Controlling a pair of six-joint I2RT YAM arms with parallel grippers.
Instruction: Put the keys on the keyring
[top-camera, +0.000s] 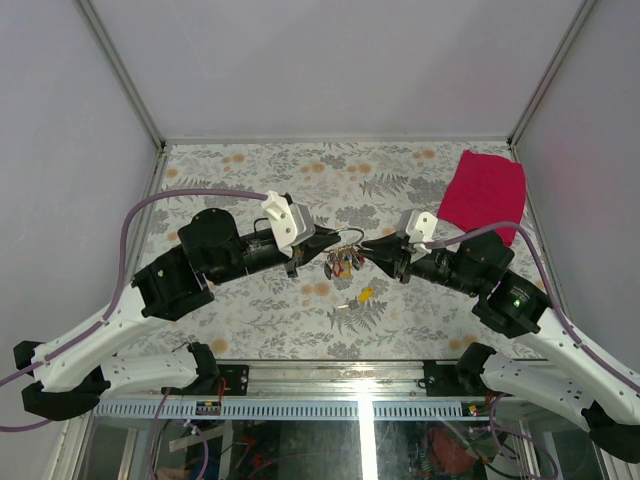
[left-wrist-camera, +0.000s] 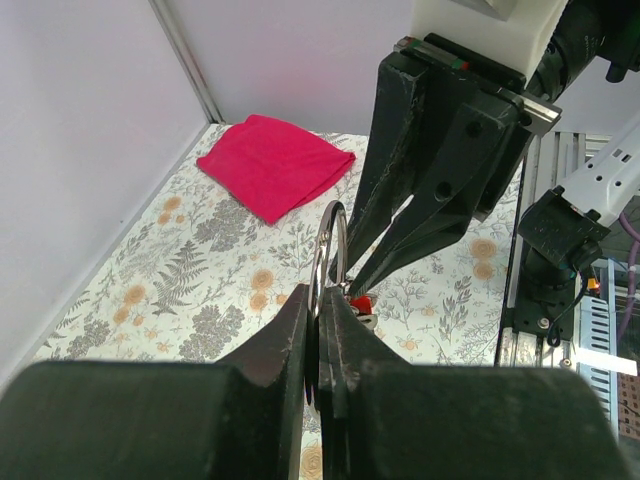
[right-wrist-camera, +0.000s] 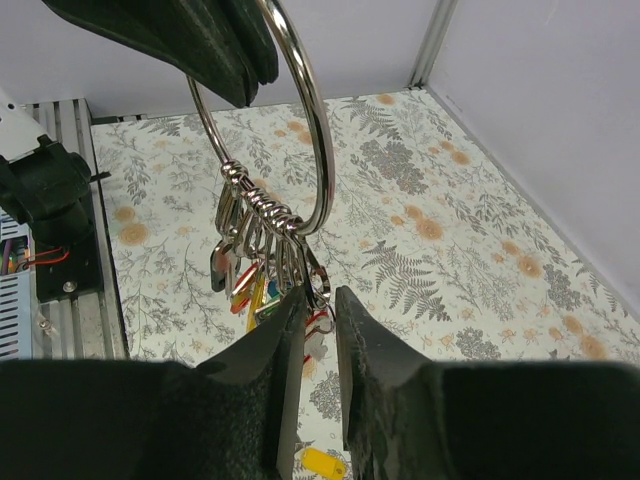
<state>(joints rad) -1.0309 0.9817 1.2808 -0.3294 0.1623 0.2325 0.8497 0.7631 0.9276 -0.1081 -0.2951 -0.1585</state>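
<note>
A large silver keyring (right-wrist-camera: 318, 150) hangs in the air over the table's middle, with my left gripper (left-wrist-camera: 320, 295) shut on its upper edge. Several small rings on it carry the keys (right-wrist-camera: 250, 290), whose heads are red, yellow, green and black. My right gripper (right-wrist-camera: 320, 293) stands at the bunch's right end, its jaws a narrow gap apart around one small ring and a red-and-white key head. In the top view both grippers (top-camera: 322, 246) (top-camera: 368, 250) meet tip to tip at the bunch (top-camera: 342, 264). One yellow key (top-camera: 366, 294) lies loose on the table below.
A red cloth (top-camera: 485, 192) lies at the back right of the flowered table (top-camera: 250, 170). White walls with metal corner posts close in the left, back and right sides. An aluminium rail (top-camera: 330, 375) runs along the near edge.
</note>
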